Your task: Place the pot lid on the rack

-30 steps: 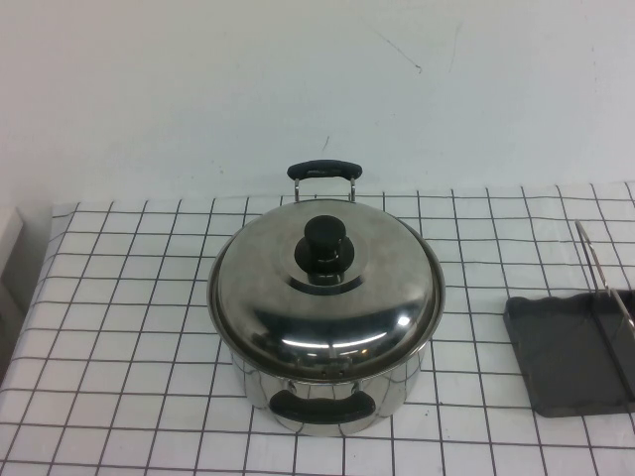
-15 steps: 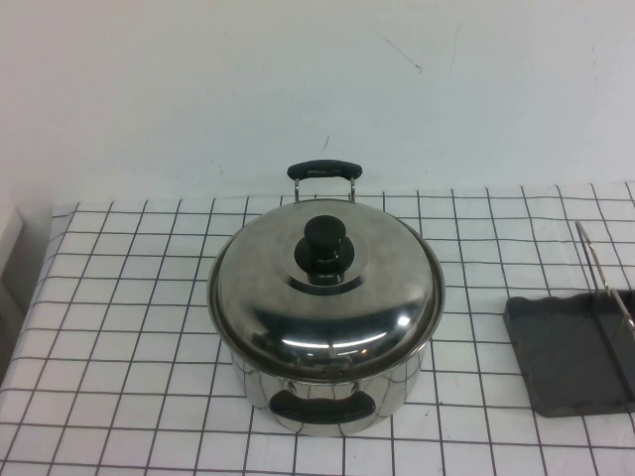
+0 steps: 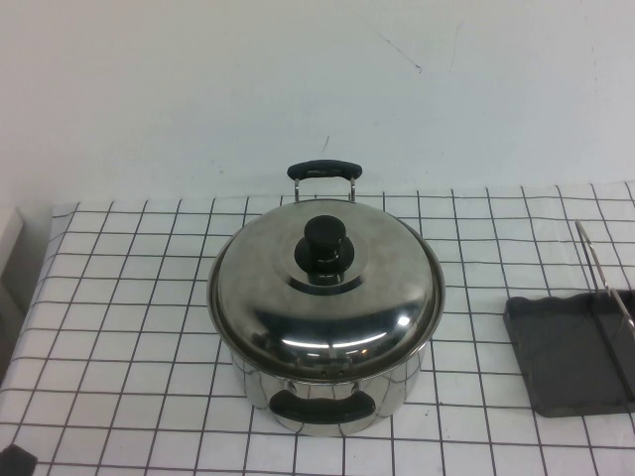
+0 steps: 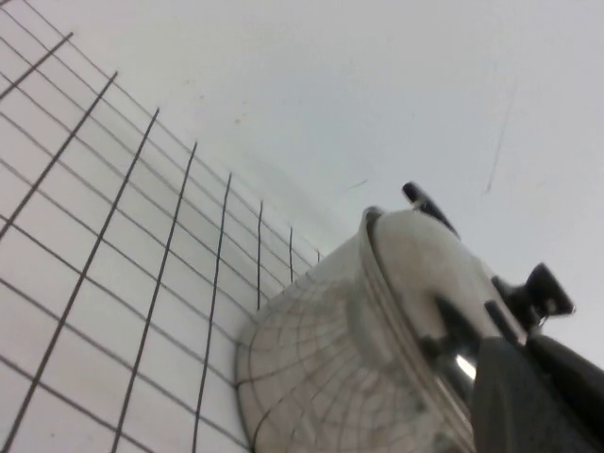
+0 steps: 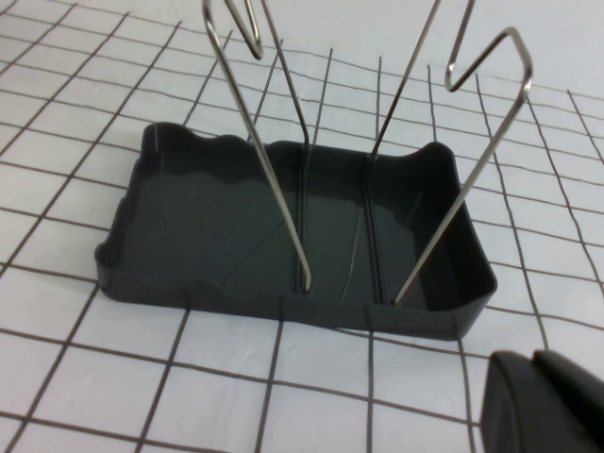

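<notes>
You're looking at a table draped in a white cloth with a black grid [image 3: 129,327], backed by a plain white wall [image 3: 298,79]. Biggest thing on it is the steel pot [image 3: 327,392], sitting about centre, one black handle [image 3: 320,171] sticking up at the far side and another facing you at the near side. The pot lid [image 3: 327,293] sits squarely on top of the pot, closing it, polished dome catching the light, its black knob [image 3: 323,238] upright in the middle.

Off to the right, well apart from the pot, you've got the rack [image 3: 566,352]: a dark grey tray with a wavy edge, partly cut off by the high view's right border, with thin wire hoops [image 3: 600,263] rising from it. The right wrist view shows those hoops [image 5: 274,160] standing upright out of the tray floor, nothing resting in them.

Your left gripper [image 3: 15,462] is just a dark sliver at the near left corner of the table, low and left of the pot; from its wrist view a dark piece of it [image 4: 538,396] sits near the pot's side. Your right gripper [image 5: 547,401] hangs just in front of the rack's near edge. Both are closed, holding nothing.
</notes>
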Controlling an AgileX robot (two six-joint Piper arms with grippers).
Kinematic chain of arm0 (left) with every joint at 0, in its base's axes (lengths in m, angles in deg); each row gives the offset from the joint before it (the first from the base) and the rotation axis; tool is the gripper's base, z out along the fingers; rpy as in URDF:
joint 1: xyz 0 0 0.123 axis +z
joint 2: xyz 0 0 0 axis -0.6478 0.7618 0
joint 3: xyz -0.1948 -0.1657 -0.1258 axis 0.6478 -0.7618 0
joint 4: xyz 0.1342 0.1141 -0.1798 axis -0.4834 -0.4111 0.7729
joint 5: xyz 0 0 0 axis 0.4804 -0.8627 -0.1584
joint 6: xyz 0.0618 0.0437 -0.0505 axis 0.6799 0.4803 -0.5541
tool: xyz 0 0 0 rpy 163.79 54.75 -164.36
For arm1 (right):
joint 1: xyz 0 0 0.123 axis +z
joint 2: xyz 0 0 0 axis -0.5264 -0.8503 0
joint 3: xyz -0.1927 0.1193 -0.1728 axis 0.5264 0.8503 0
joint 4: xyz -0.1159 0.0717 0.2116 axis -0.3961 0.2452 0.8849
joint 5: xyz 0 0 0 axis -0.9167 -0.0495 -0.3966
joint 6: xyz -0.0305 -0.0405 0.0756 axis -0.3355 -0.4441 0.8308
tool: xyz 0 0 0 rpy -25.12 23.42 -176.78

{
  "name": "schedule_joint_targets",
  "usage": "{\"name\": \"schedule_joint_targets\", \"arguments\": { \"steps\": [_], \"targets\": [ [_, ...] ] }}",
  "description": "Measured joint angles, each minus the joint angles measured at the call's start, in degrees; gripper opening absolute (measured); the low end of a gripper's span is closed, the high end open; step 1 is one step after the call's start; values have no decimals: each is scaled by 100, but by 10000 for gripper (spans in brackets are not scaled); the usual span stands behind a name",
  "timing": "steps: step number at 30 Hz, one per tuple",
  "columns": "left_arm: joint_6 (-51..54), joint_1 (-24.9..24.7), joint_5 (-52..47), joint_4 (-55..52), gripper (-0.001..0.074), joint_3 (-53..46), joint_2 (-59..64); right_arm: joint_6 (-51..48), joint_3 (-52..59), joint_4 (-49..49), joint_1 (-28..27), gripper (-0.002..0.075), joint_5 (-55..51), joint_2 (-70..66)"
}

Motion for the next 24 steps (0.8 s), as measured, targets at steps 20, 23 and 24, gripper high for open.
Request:
{"name": "schedule_joint_targets", "arguments": {
  "steps": [20, 23, 24],
  "targets": [
    [3434, -12, -1258, 180, -2, 1631, 985, 0, 0, 0, 0, -3, 0, 0],
    [4071, -12, -1466, 74, -2, 2094, 1595, 0, 0, 0, 0, -3, 0, 0],
    [4189, -12, -1480, -41, -2, 2252, 1837, 0, 0, 0, 0, -3, 0, 0]
  ]
}}
